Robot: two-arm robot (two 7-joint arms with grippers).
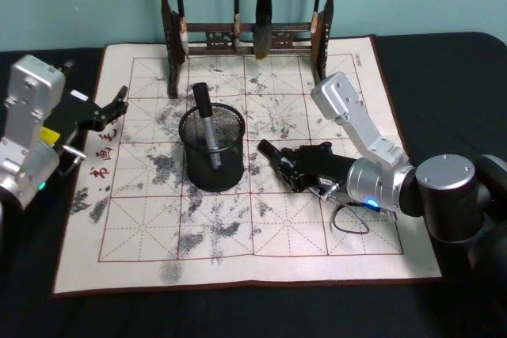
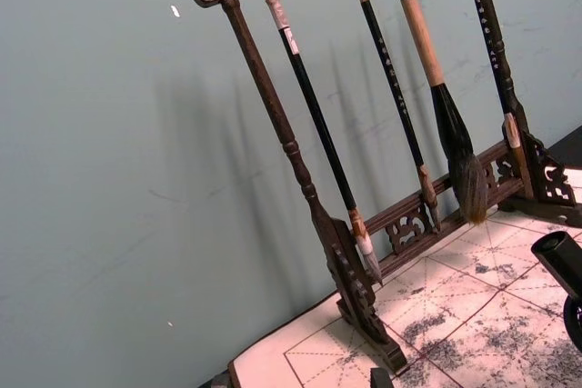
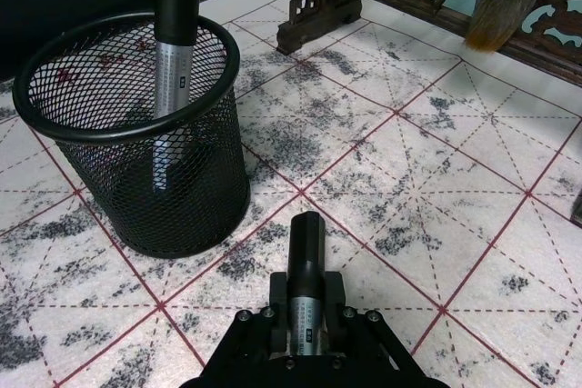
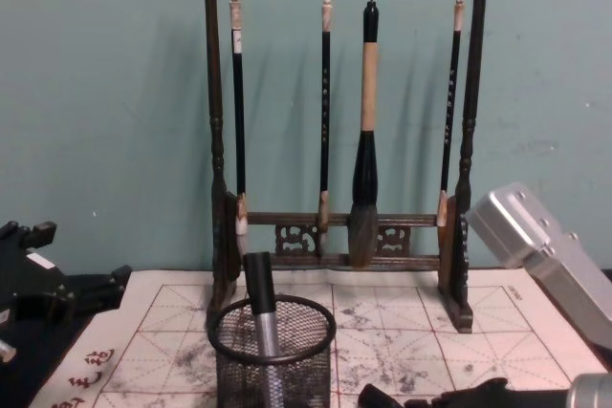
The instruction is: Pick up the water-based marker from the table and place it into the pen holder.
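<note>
Low over the right half of the mat, the right gripper (image 3: pixel 306 338) lies nearly level, its arm bent at the elbow and reaching in from the robot's right. Its black fingers (image 3: pixel 244 333) are clamped on a water-based marker (image 3: pixel 306 265) with a silver barrel and a black cap. The cap end sticks forward towards the pen holder (image 1: pixel 198 173), a round black wire-mesh cup with a solid rim. The marker's cap is near the cup's wall but apart from it, with bare mat between them.

At the mat's left edge, the left gripper (image 1: pixel 113 108) hangs idle above the table, its fingers apart with nothing between them.

Everything sits on a white calligraphy mat (image 1: pixel 317 231) ruled in red squares and blotched with grey ink, spread over a black table (image 1: pixel 444 61). Behind the cup, at the mat's far edge, stands a tall dark wooden brush rack (image 4: pixel 215 140) with carved ends and four hanging brushes (image 4: pixel 364 164).

The pen holder stands upright near the mat's middle. Inside it a second marker (image 1: pixel 207 126), also silver with a black cap, leans cap-up, rising above the rim.
</note>
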